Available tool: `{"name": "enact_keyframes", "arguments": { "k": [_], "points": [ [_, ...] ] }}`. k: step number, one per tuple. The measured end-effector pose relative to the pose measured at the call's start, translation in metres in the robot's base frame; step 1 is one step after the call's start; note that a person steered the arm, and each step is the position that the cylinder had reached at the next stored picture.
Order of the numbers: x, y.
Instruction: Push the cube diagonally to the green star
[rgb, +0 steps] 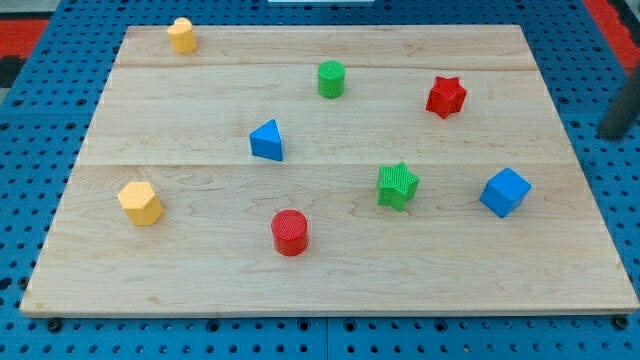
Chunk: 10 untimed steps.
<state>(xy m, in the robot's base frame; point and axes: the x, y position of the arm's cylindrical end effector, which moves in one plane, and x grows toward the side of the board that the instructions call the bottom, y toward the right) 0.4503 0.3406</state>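
The blue cube (505, 192) sits on the wooden board (200, 290) at the view's right. The green star (397, 185) lies to its left, about a hundred pixels away, at nearly the same height in the view. My tip (609, 134) shows as the end of a dark rod at the view's right edge, off the board, above and to the right of the blue cube. It touches no block.
A red star (446, 96) lies above the green star and a green cylinder (331, 78) further left. A blue triangle (267, 140), a red cylinder (290, 232), a yellow hexagon (140, 203) and a second yellow block (181, 35) lie to the left.
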Motion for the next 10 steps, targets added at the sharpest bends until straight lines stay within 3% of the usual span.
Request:
{"name": "enact_keyframes", "arguments": {
  "k": [1,2,3,4,5,6,7,8,10],
  "points": [
    [0.079,-0.018],
    [0.068,-0.09],
    [0.012,-0.132],
    [0.011,-0.085],
    [0.046,-0.014],
    [0.099,-0.115],
    [0.056,-0.188],
    [0.01,-0.152],
    [0.012,-0.049]
  ]
}}
